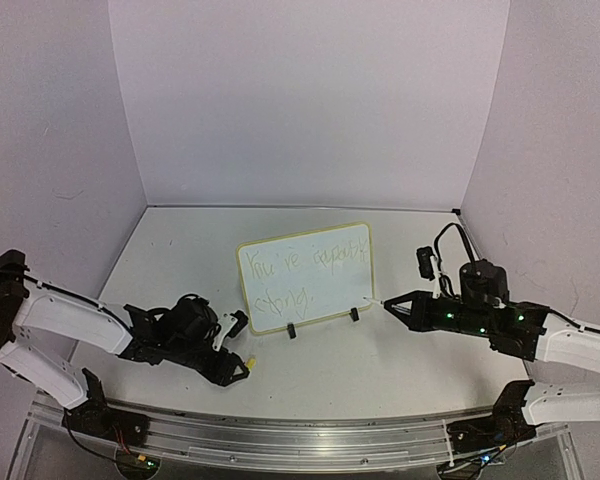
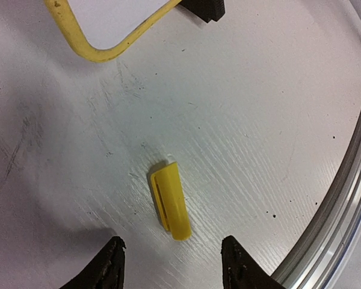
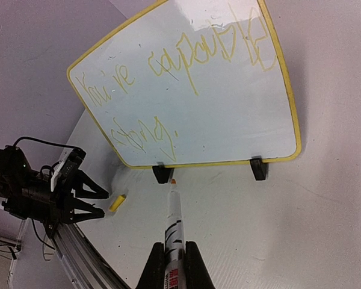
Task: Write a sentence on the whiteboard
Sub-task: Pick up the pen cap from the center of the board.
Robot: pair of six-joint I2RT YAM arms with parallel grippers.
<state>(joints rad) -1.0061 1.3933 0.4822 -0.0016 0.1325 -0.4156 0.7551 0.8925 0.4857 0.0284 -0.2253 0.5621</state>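
your right hand (image 3: 174, 256) clenches the marker (image 3: 171, 217); the sentence (image 3: 168, 78) looks finished. your left hand (image 2: 171, 247), released, hovers over the cap (image 2: 170, 201): grasp it.

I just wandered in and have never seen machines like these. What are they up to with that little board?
Two robot arms are working at a small whiteboard that stands upright on the table. The right claw grips an uncapped marker, its tip near the board's bottom edge and apparently not touching it. The board carries a faint yellow sentence in two lines, starting "You're" and ending "strong". The left claw is open over a yellow pen cap lying loose on the table.
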